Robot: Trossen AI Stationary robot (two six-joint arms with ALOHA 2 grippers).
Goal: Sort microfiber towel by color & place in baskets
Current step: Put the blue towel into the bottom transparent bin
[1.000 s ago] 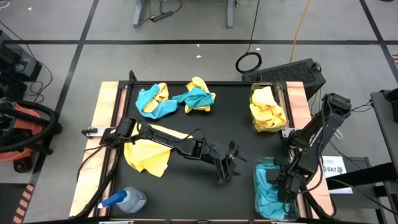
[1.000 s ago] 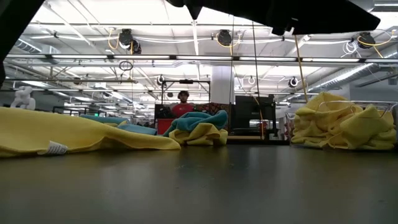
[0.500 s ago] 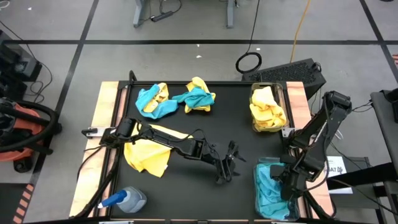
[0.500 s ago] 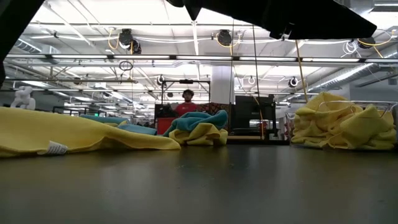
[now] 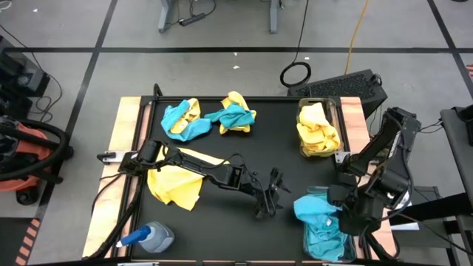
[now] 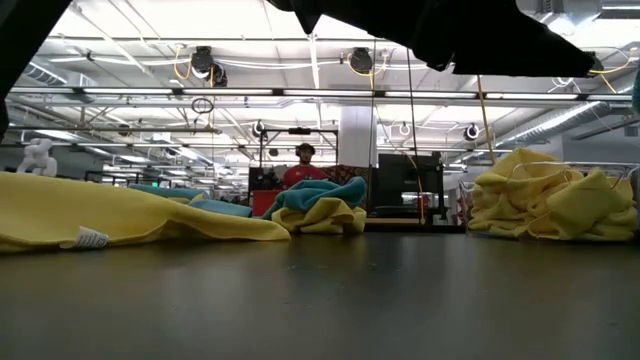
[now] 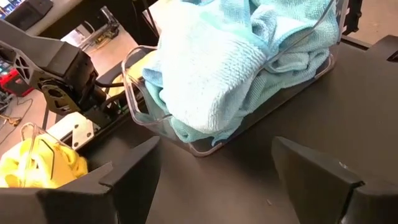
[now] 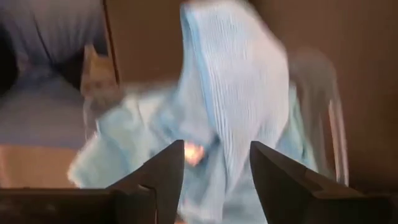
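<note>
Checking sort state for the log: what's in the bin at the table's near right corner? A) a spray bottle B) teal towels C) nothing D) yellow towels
B: the near-right bin holds a heap of teal towels, with the right end effector beside it; the yellow towels fill the far-right bin.

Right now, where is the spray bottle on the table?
In the high view, the spray bottle lies at the table's near-left corner, just below the spread yellow towel and left of the left gripper.
</note>
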